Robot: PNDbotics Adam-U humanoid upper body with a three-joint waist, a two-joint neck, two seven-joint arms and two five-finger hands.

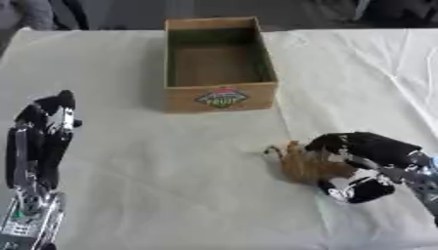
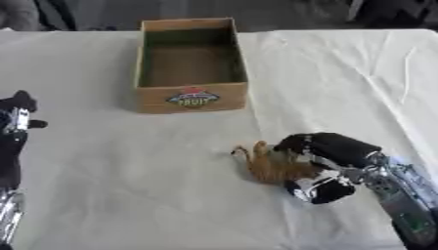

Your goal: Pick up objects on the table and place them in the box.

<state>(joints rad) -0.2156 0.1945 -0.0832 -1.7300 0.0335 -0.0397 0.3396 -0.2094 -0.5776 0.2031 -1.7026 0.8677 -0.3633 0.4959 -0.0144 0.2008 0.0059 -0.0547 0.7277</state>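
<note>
An open cardboard box [image 1: 221, 97] with a coloured label on its front stands at the far middle of the table, and nothing shows inside it. A small brown furry thing [image 1: 301, 163] lies on the cloth right of centre, below the box. My right hand [image 1: 363, 156] comes in from the lower right and its fingers and thumb curl round the brown thing's right side. My left hand [image 1: 47, 122] rests at the left edge with fingers curled over at the top, holding nothing.
A white cloth [image 1: 171, 176] with some creases covers the table. Dark shapes stand beyond the far edge [image 1: 51, 14]. Bare cloth lies between the brown thing and the box.
</note>
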